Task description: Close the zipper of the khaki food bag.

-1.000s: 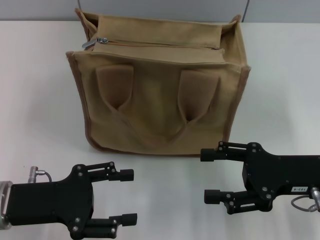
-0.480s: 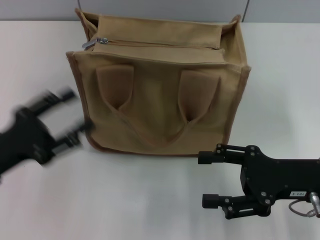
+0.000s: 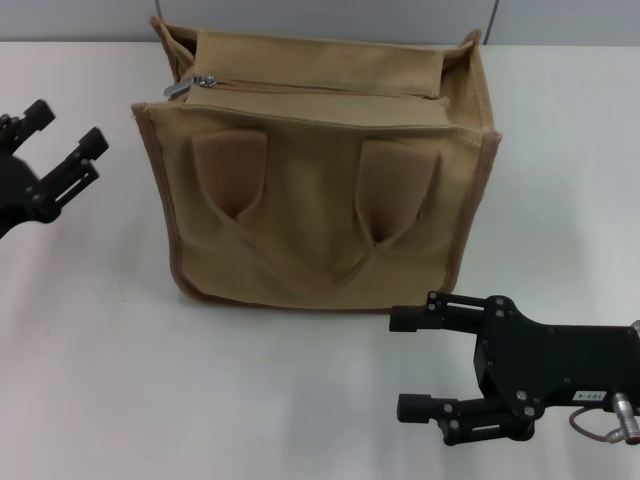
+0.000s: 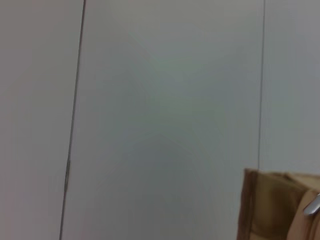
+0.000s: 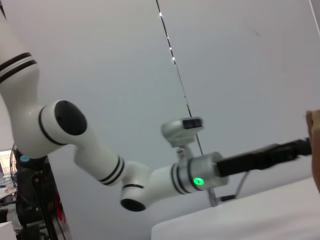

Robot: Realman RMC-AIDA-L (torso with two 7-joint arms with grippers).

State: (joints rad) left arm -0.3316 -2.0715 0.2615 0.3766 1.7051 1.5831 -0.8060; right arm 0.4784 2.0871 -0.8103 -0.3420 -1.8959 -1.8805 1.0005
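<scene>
From the head view, the left gripper (image 3: 62, 135) has swung up and outward since a moment ago, from the near edge of the table (image 3: 90, 350) to a spot well left of the khaki food bag (image 3: 320, 175); its fingers (image 3: 88, 143) are spread and hold nothing. The right gripper (image 3: 412, 364) has stayed low in front of the bag's right corner, fingers released and apart. Nothing lies between either gripper and the bag. The bag stands upright at the middle back of the table, handles hanging down its front; the zipper (image 3: 203, 81) has its silver slider at the left end of the top panel.

The left wrist view shows a bag corner (image 4: 280, 205) against a pale wall (image 4: 165, 100).

The right wrist view shows the left arm (image 5: 115, 170) above the table.
</scene>
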